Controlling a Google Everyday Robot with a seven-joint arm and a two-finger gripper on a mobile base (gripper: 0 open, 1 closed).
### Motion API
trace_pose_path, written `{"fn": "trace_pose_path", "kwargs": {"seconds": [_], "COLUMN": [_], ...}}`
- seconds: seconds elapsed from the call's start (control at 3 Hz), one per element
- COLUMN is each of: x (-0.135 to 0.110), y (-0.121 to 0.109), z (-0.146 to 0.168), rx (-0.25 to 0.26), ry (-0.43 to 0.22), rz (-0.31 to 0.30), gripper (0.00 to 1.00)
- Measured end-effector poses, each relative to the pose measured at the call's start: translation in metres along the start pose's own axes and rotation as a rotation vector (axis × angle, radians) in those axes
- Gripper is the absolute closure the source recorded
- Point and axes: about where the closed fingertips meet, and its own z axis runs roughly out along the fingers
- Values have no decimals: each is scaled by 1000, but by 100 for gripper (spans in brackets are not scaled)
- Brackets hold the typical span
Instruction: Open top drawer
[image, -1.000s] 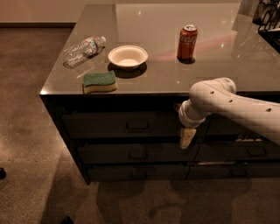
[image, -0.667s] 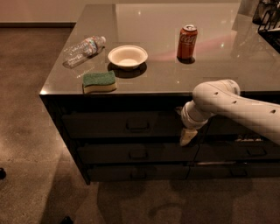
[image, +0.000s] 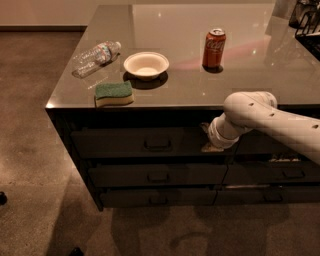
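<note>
While the counter (image: 170, 85) fills the upper frame, the top drawer (image: 110, 142) sits under its edge at centre-left, apparently closed. The arm (image: 280, 120) enters from the right. Its gripper (image: 210, 140), a second ago wide open, is now closing against the drawer front, right of the handle (image: 158, 144). It is still partly open. Judgement: the approach has stopped and the handle is not yet reached.
</note>
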Motion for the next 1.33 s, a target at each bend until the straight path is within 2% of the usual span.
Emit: {"fn": "trace_pose_path", "kwargs": {"seconds": [0.33, 0.67, 1.0, 1.33], "x": [0, 0, 0, 0], "y": [0, 0, 0, 0], "z": [0, 0, 0, 0], "rx": [0, 0, 0, 0], "ry": [0, 0, 0, 0], "rz": [0, 0, 0, 0], "gripper": [87, 95, 89, 89]}}
